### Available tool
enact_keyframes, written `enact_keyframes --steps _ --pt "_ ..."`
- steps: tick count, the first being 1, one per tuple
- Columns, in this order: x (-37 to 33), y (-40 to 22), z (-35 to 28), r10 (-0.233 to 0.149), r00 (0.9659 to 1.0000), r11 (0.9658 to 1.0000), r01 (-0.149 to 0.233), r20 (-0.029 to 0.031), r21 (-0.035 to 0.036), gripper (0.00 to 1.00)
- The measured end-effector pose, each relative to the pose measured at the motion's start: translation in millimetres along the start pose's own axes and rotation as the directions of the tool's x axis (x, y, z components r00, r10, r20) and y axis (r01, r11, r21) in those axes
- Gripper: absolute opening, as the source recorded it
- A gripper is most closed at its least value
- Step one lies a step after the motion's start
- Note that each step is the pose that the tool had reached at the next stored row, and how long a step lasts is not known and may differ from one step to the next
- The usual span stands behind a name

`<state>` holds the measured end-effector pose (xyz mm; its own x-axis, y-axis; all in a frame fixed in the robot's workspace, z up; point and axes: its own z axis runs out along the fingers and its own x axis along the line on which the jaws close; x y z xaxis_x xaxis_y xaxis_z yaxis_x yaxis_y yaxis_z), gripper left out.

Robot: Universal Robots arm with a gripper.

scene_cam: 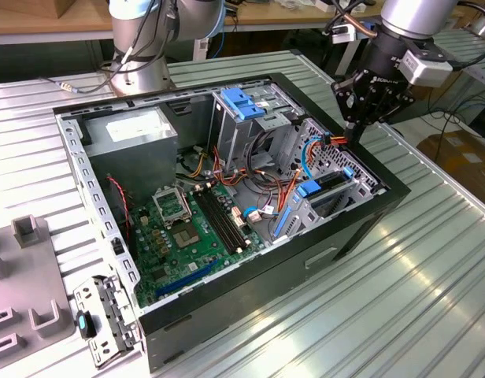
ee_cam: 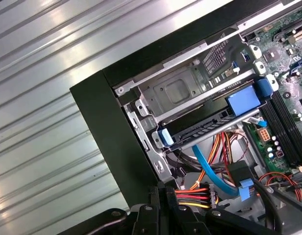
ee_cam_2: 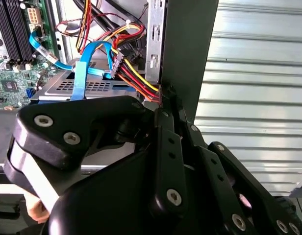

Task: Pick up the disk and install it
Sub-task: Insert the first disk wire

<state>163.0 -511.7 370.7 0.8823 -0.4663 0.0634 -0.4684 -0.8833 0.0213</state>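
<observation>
Disk seated in the drive cage, gripper at the case edge

Your gripper hangs over the open computer case, midway along the far edge on the exterior view's right. Its fingers are nearly closed. The disk sits in the drive cage inside the case, its blue end tabs showing, just beside the bundle of coloured power wires.

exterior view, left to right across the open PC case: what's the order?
Grey bracket with blue latch → power supply → CPU socket → RAM slots → pale-blue latch plate → disk → gripper.
</observation>
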Motion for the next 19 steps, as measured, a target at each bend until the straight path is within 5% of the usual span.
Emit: enact_keyframes --steps 10,19 --pt "-0.1 0.0 0.1 0.108 0.9941 0.9941 -0.108 0.0019 -0.0072 0.17" --pt "-0.5 0.2 0.4 0.182 0.9833 0.9833 -0.182 0.0028 -0.0121 0.17"
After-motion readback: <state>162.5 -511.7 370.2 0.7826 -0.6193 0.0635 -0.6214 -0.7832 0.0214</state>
